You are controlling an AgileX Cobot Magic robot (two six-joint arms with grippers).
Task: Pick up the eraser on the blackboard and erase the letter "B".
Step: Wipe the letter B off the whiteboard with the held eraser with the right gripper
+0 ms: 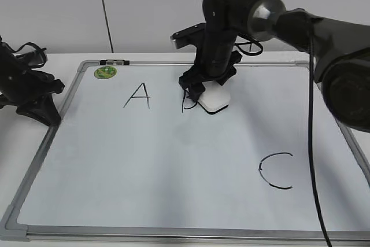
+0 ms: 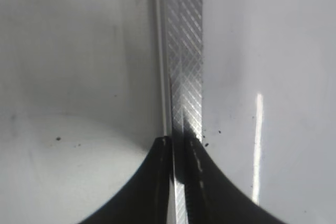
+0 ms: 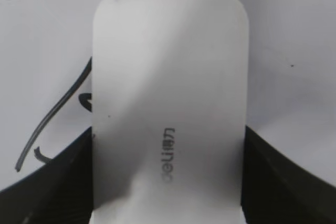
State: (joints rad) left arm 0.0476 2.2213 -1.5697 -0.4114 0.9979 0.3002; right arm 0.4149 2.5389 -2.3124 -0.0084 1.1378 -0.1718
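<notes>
Right gripper [image 1: 203,92] clamps the eraser [image 1: 214,100]: white, rounded corners, grey lettering, flat on the blackboard [image 1: 144,166] over the letter "B" [image 1: 186,101], only strokes remaining. Left gripper [image 1: 36,105]: shut.

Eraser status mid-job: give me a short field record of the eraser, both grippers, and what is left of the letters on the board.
eraser: white block, flat on the whiteboard, held between the right gripper's fingers
right gripper: shut on the eraser, over the spot between A and C
left gripper: parked at the board's left frame, holding nothing; shut
letter B: only a thin black stroke and bits of a curved one show left of the eraser; the rest is covered or gone
letter A: intact
letter C: intact
green sticker: top left corner
</notes>
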